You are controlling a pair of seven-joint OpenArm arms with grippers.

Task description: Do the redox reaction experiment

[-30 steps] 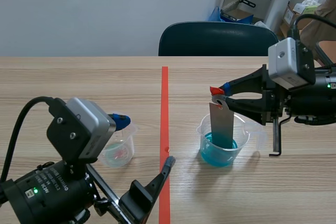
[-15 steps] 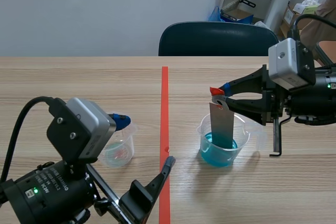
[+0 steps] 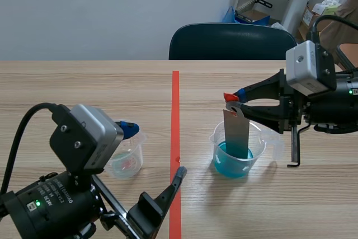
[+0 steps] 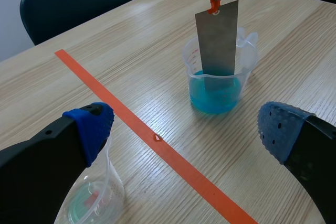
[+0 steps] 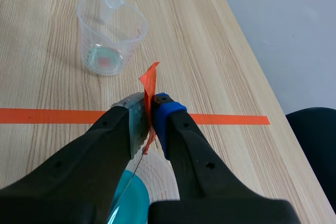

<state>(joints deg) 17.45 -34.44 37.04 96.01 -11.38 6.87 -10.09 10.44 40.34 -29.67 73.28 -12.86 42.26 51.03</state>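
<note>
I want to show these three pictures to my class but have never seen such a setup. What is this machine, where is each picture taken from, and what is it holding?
It is a robot with two black arms at a wooden table. One picture looks out from between the arms; the other two come from a camera on each wrist. The right gripper is shut on an orange-red tape tab atop a flat grey metal strip, which hangs into a clear plastic beaker of blue liquid. The left gripper is open, holding nothing, beside a smaller clear plastic beaker.
</note>
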